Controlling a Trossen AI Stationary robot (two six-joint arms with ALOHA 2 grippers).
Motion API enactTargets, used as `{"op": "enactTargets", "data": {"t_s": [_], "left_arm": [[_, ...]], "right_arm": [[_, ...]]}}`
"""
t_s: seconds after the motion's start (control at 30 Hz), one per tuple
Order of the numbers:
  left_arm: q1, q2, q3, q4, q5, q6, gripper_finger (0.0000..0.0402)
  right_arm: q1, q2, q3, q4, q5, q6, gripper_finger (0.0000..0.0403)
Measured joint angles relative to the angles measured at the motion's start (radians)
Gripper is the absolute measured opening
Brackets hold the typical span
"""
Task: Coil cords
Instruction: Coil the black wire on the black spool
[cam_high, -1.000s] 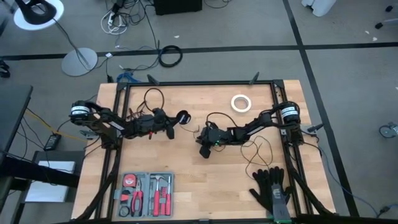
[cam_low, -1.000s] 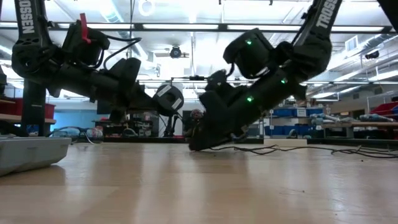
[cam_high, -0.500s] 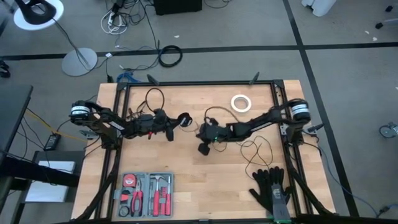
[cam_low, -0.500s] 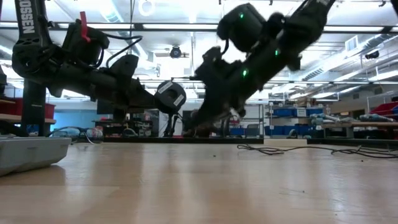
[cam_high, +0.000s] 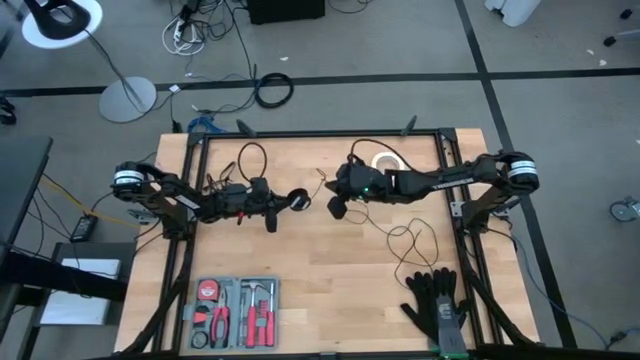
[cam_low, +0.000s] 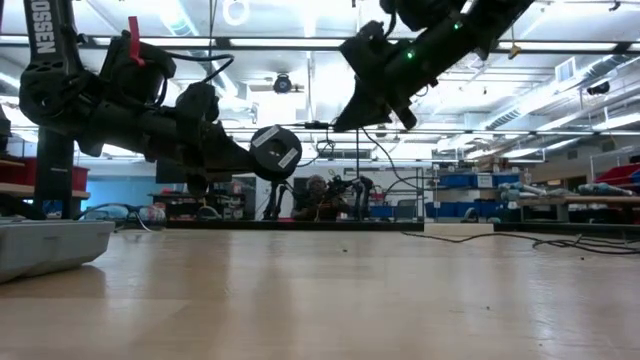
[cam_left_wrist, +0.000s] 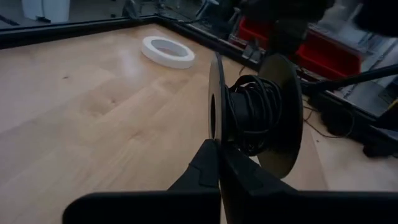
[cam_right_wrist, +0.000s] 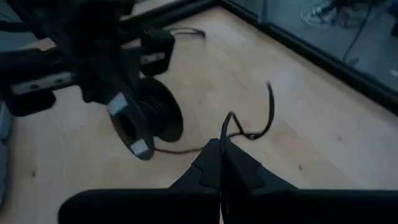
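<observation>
Right gripper (cam_high: 337, 208), upper centre of the high view, is clamped shut on the thin black cord (cam_right_wrist: 249, 134), lifted clear of the light wooden table (cam_high: 330, 290). Left gripper (cam_high: 275, 207), centre-left, is pinched closed on the small round black spool (cam_left_wrist: 255, 115) wound with cord; slack loops lie right of centre near the white tape ring (cam_high: 386, 160).

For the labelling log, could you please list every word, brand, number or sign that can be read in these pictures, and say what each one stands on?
"OSSEN": white letters running down the dark arm column at the low view's left edge; the first letters are cut off.
Toolkit tray in the high view: any print is too small to read.
White tape ring: no print shows.
Spool held by the left gripper: no label shows.
</observation>
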Motion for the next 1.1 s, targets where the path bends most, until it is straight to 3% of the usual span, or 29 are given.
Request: {"op": "enactTargets", "data": {"t_s": [0.3,0.5,0.8,1.1], "left_arm": [[0.000,0.000,0.125,-0.276,-0.037,0.022,0.0000],[0.001,0.000,0.219,-0.454,-0.166,0.008,0.0000],[0.001,0.000,0.229,-0.323,-0.176,0.025,0.0000],[0.001,0.000,0.228,-0.255,-0.172,0.018,0.0000]], "right_arm": [[0.003,0.096,0.149,0.056,-0.054,-0.128,0.0000],[0.024,0.204,0.271,0.045,-0.103,-0.201,0.0000],[0.049,0.320,0.294,0.019,-0.106,-0.182,0.0000],[0.071,0.338,0.294,-0.105,-0.102,-0.154,0.0000]]}}
